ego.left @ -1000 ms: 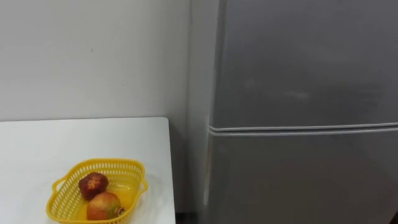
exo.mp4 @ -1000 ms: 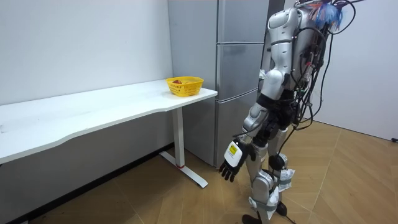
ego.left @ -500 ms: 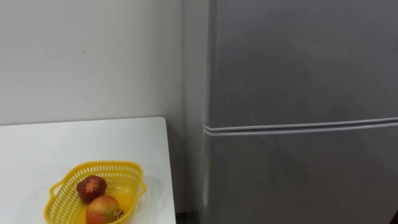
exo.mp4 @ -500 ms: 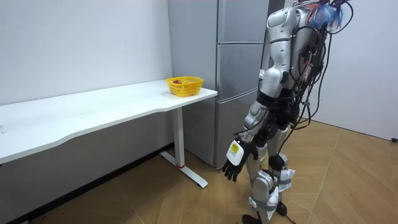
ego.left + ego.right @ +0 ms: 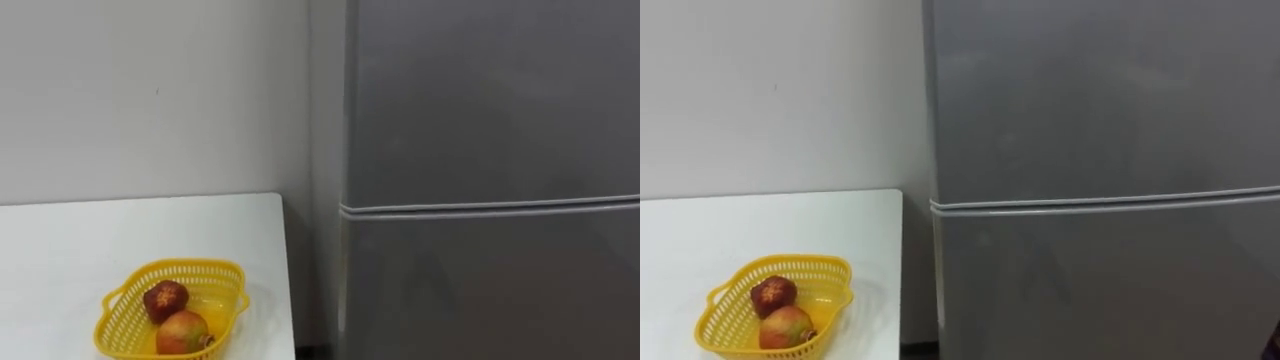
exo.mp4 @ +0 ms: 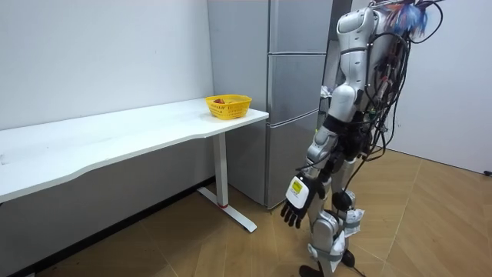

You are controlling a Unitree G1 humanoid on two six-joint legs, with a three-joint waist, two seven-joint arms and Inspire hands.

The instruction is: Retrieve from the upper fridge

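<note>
Robot stood facing the shut fridge.
Its left hand hung loose and empty; a yellow fruit basket sat on the white table.

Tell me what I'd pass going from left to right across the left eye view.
white table → yellow basket standing on it near its right end → grey fridge, both doors shut
</note>
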